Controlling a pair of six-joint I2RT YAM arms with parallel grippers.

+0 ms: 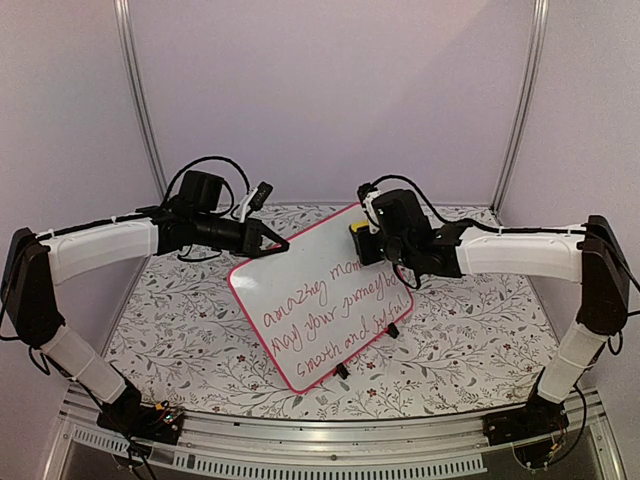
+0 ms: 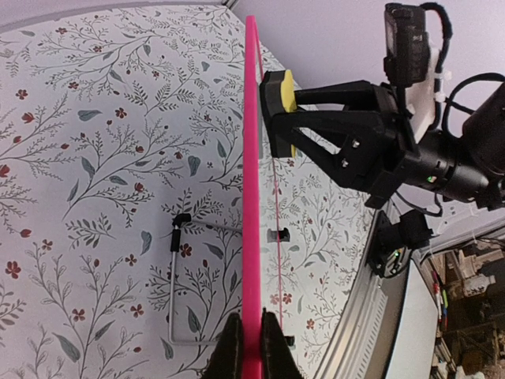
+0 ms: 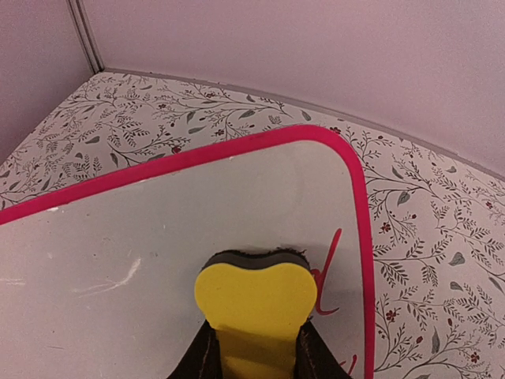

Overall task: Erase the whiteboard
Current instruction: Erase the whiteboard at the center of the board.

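Whiteboard (image 1: 320,300) sat mid-table (image 1: 470,330), rotated diagonally and propped up off the floral cover rather than lying flat. The left wrist view saw it edge-on, so only the pink frame (image 2: 252,181) showed there, and the writing face was hidden from that camera. Left tool (image 1: 272,240) was closed on the board's upper-left frame edge; in the wrist view its two fingers (image 2: 231,347) pinched the pink rim from both sides. Right tool (image 1: 372,240) was clamped on a yellow block eraser (image 1: 356,230) at the board's far upper corner. The right wrist view showed the eraser (image 3: 254,304) between the fingers, dark felt end toward the white surface near the rounded corner. I couldn't confirm actual felt-to-board contact from any view. Red handwriting (image 1: 330,310) ran in three lines across the board. It was only partly legible from the top camera, and the right tool and arm cut off the right end of the top line. The right wrist view caught just one red stroke (image 3: 327,264) beside the eraser and part of another near the bottom edge, with the rest covered or below the frame. Faint smears (image 3: 118,276) showed on the white area left of the eraser. Two black clip feet (image 1: 341,371) sat on the lower edge. A thin wire stand (image 2: 177,276) was visible behind the board from the left wrist, its join to the board hidden by the frame.
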